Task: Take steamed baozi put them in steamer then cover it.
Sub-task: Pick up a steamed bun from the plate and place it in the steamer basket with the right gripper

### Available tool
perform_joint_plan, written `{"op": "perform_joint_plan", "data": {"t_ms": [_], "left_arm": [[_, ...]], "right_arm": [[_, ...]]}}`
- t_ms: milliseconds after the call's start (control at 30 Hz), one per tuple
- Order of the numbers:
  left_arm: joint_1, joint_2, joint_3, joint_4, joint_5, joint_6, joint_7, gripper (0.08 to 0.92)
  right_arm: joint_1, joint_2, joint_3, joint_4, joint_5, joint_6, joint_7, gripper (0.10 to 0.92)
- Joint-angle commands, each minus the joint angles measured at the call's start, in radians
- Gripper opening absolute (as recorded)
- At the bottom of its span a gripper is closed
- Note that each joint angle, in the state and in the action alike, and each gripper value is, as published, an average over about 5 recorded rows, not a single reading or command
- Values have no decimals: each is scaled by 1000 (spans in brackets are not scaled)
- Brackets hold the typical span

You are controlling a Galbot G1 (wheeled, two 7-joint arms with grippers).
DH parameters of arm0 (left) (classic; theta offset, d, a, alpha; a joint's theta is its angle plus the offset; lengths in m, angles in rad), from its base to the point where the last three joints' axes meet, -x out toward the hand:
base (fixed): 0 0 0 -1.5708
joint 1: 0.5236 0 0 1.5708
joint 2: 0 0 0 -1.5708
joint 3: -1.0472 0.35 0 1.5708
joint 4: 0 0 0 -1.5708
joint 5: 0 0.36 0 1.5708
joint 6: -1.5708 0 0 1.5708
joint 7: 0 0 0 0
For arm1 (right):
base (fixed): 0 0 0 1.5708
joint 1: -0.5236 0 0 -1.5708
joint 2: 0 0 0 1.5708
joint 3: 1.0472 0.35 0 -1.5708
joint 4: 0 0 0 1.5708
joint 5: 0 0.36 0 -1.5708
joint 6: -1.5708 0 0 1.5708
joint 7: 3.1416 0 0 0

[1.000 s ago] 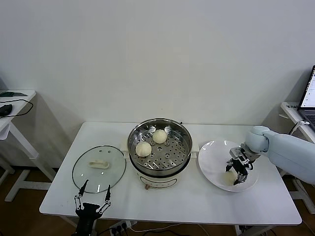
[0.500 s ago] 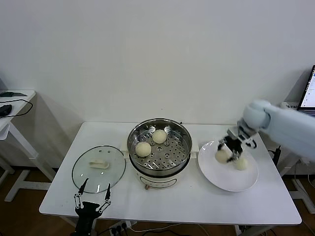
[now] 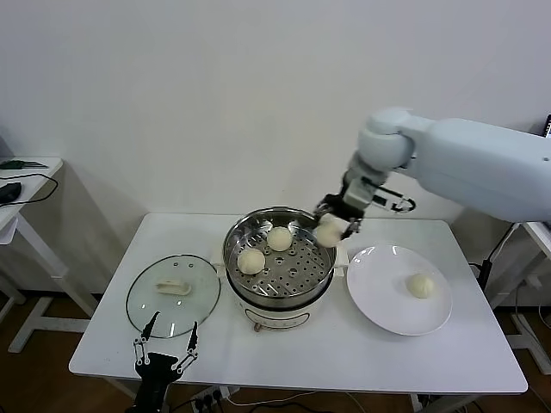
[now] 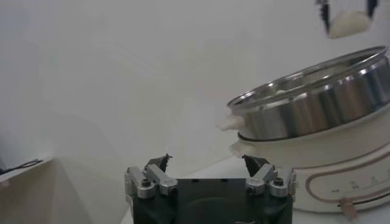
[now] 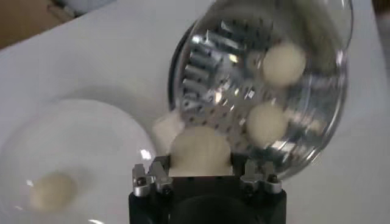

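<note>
The right hand point(image 3: 334, 225) grips one steamed baozi point(image 3: 330, 231) between its fingers, holding it in the air over the right-hand rim of the steamer point(image 3: 280, 255). In the right wrist view the bun point(image 5: 200, 151) sits clamped between the two fingers, with the perforated tray floor beneath and beyond it.

Two more cream-white buns lie inside the steamer on the tray: one toward the back point(image 3: 279, 238) and one toward the robot's left front point(image 3: 250, 260). The steamer is a shiny steel pot on a cream-white base, standing at the middle of the white bench point(image 3: 293, 357).

To the right of the steamer, just beside it, lies a flat white plate point(image 3: 379, 297) with a fourth bun point(image 3: 419, 285) on its right part.

To the left of the steamer the cover point(image 3: 172, 295), a clear glass lid with a cream-white handle, lies flat on the bench.

The left hand point(image 3: 164, 347) waits at the near bench edge in front of the cover, its fingers spread wide and gripping nothing.

No writing or brand mark can be read on any of these things.
</note>
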State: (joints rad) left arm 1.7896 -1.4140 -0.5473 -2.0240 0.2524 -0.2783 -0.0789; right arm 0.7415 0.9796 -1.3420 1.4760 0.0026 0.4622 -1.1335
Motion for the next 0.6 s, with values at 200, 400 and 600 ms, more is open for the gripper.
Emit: {"op": "perform_joint_plan", "data": {"t_ms": [200, 400, 600], "left_arm": [[3, 0, -6, -8, -9, -4, 1, 823], [3, -1, -5, -9, -9, -1, 0, 823], [4, -2, -11, -8, -9, -4, 0, 823]], "right_arm": [[-100, 207, -8, 41, -233, 214, 60, 662], [-160, 217, -4, 20, -287, 257, 70, 669], [-183, 221, -9, 15, -302, 263, 70, 670]]}}
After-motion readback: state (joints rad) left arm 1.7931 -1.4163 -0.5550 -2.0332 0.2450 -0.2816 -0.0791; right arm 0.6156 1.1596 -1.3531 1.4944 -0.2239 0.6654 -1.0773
